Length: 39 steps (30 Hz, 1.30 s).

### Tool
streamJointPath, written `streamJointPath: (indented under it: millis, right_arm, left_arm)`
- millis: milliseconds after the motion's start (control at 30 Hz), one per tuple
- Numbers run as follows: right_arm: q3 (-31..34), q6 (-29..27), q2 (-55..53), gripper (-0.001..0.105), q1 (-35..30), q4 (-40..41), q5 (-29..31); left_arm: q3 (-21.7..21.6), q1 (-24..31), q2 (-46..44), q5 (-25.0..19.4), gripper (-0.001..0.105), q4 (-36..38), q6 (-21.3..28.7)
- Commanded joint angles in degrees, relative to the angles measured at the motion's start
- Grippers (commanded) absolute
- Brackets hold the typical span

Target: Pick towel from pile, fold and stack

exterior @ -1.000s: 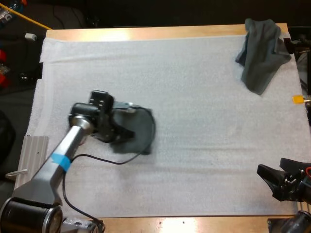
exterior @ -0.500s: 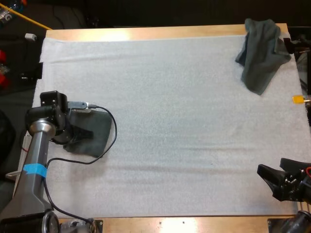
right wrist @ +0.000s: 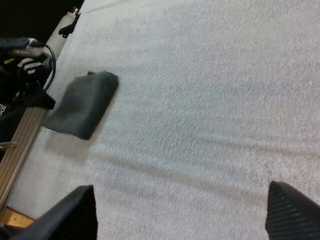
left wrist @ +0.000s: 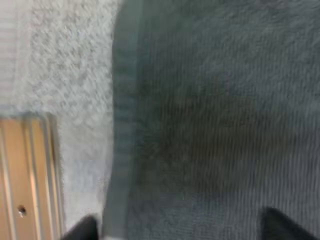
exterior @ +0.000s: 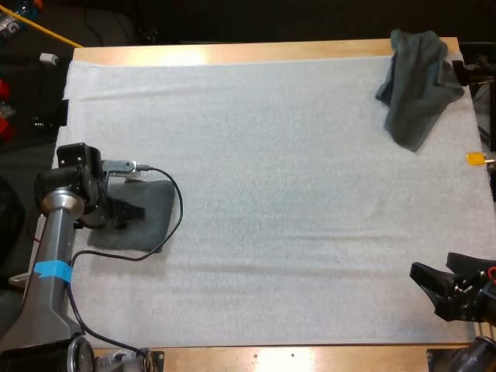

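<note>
- Table (exterior: 232, 53): a bare wood rim shows along the far and near sides. My left pincer works close to the left edge.
- Mat (exterior: 294, 194): the wide middle stretch between my two pincers lies open, which I judge to be plenty of room for a fold or for another carry.
- Pile (exterior: 415, 85): it sits crumpled at the far right corner, well apart from my left pincer and far ahead of the right one. It has not shifted in the last second, so one towel or more is left to fetch.
- Towel (exterior: 151, 221): a second ago it was under my left pincer nearer the middle of the mat. It has since been swept leftward and now lies flat beneath the pincer, close to the mat's left edge. Its hem (left wrist: 122, 125) runs straight alongside the mat's edge. I take this spot to be the stacking place.
- Ribbed strip (left wrist: 27, 170): it lies just past the mat's edge, beside the left fingertip. There is little margin on that side, so any withdrawal is best made upward or to the right.
- Left pincer (exterior: 128, 211): the fingers are spread, one near the hem and one well across the cloth, and they pinch nothing. The drop looks done.
- Right pincer (exterior: 425, 288): it is spread wide over bare mat at the near right and has not moved. The towel (right wrist: 82, 105) lies far across from it.
</note>
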Motion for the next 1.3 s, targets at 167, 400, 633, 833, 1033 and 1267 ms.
streamJointPath:
  millis: [167, 400, 633, 833, 1033, 1267]
  right_arm:
    - [-0.15, 0.23, 0.20, 0.067, 0.08, 0.10, -0.09]
    - [-0.15, 0.23, 0.20, 0.067, 0.08, 0.10, -0.09]
    - [-0.15, 0.23, 0.20, 0.067, 0.08, 0.10, -0.09]
    - [-0.15, 0.23, 0.20, 0.067, 0.08, 0.10, -0.09]
    - [-0.15, 0.23, 0.20, 0.067, 0.08, 0.10, -0.09]
    - [-0.15, 0.23, 0.20, 0.067, 0.08, 0.10, -0.09]
  left_arm:
    - [-4.27, -0.05, -0.60, 1.35, 0.068, 3.07, -1.21]
    - [-1.22, -0.05, -0.46, 6.39, 0.068, 1.95, -1.33]
    - [5.46, -0.05, -0.46, 7.35, 0.068, -2.44, -1.98]
    - [9.52, -0.05, -0.46, 8.45, 0.068, -6.16, -2.74]
    - [10.09, -0.05, -0.10, 8.47, 0.068, -6.77, -2.74]
    - [6.83, -0.05, -0.12, 14.11, 0.068, -7.89, -3.77]
